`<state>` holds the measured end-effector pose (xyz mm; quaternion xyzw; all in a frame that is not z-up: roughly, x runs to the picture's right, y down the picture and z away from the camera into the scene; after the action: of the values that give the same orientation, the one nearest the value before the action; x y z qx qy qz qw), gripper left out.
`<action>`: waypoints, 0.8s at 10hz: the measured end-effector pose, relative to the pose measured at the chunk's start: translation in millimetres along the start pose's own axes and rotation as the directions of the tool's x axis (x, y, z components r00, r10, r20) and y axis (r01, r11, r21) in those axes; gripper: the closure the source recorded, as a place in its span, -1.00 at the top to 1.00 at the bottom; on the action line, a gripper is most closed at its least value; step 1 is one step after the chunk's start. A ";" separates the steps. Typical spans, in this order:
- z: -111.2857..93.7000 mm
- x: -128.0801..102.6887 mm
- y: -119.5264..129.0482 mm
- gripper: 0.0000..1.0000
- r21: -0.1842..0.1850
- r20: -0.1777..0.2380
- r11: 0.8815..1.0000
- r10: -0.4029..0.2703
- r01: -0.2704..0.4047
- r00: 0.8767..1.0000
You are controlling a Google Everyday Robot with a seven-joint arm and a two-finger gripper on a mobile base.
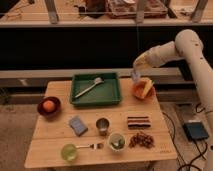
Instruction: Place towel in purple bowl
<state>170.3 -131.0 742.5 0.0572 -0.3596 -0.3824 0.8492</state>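
The towel (78, 125) is a small blue-grey folded square lying flat on the wooden table (55, 145), left of centre. The purple bowl (48, 107) is a dark bowl at the table's left edge with an orange fruit (48, 105) in it. My gripper (136, 75) hangs from the white arm (170, 50) at the right. It is above the table's far right part, just left of an orange bowl (143, 90), and far from the towel and the purple bowl.
A green tray (96, 92) with a brush stands at the back centre. A metal cup (102, 126), a green bowl (69, 152) with a fork, a small bowl (117, 142), a chocolate bar (138, 121) and nuts (142, 140) fill the front.
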 end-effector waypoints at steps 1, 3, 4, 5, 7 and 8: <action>6.5 -15.6 -7.2 -1.00 -0.021 0.020 0.998 -0.059 0.059 0.998; 25.9 -50.7 -23.5 -1.00 -0.050 0.059 0.987 -0.150 0.153 0.987; 40.7 -73.6 -34.7 -1.00 -0.061 0.089 0.977 -0.198 0.204 0.976; 56.2 -102.5 -43.3 -1.00 -0.074 0.125 0.963 -0.249 0.260 0.960; 82.0 -150.7 -56.4 -1.00 -0.082 0.187 0.935 -0.326 0.345 0.927; 96.1 -175.9 -63.5 -1.00 -0.081 0.220 0.919 -0.361 0.386 0.906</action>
<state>-10.2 -36.9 689.7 0.0340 -0.4015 -0.5632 0.7214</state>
